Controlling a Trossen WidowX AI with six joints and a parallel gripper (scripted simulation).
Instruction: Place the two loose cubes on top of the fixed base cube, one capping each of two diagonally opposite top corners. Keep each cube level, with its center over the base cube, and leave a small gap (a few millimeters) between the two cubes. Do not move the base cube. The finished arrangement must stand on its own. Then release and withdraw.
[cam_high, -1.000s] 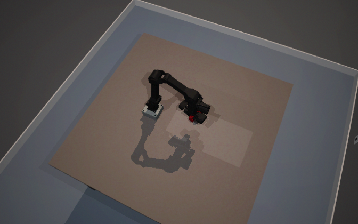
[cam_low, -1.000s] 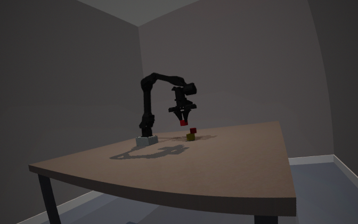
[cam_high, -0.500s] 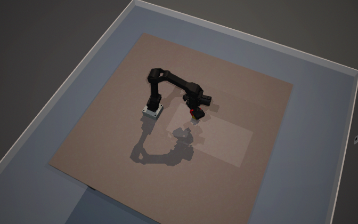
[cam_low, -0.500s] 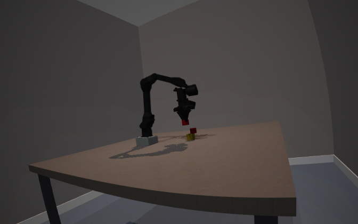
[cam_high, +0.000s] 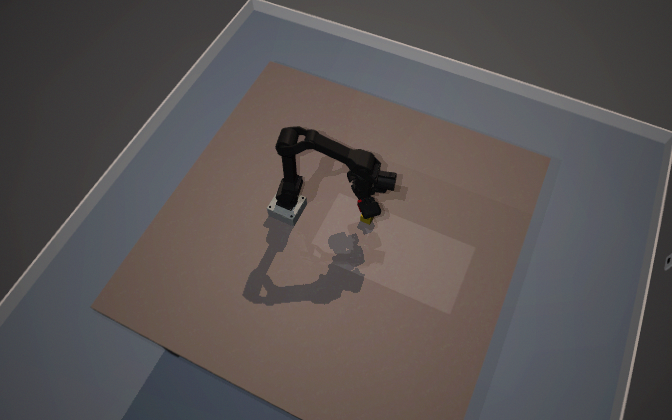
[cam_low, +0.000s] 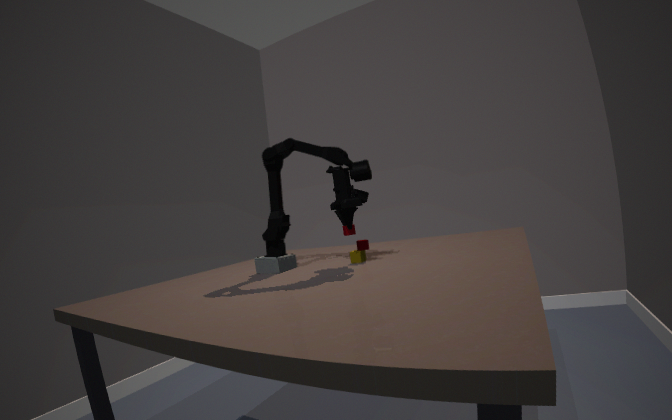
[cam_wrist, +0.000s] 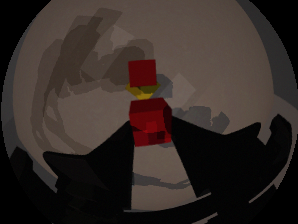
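Observation:
The yellow base cube (cam_low: 357, 257) (cam_high: 367, 219) stands on the brown table (cam_low: 450, 300) (cam_high: 200, 250). One red cube (cam_low: 362, 244) (cam_wrist: 143, 74) rests on top of it, toward one corner; in the wrist view only a sliver of the yellow base cube (cam_wrist: 140, 91) shows below it. My gripper (cam_low: 348, 227) (cam_wrist: 150, 123) (cam_high: 368, 212) is shut on a second red cube (cam_low: 348, 230) (cam_wrist: 149, 121). It holds that cube in the air, a little above the stack and slightly to its left in the exterior view. In the overhead view the gripper hides most of the stack.
The arm's grey base block (cam_high: 286, 209) (cam_low: 275, 263) stands left of the stack. A lighter rectangular patch (cam_high: 425, 270) marks the table around the cubes. The table's edges lie far from the stack.

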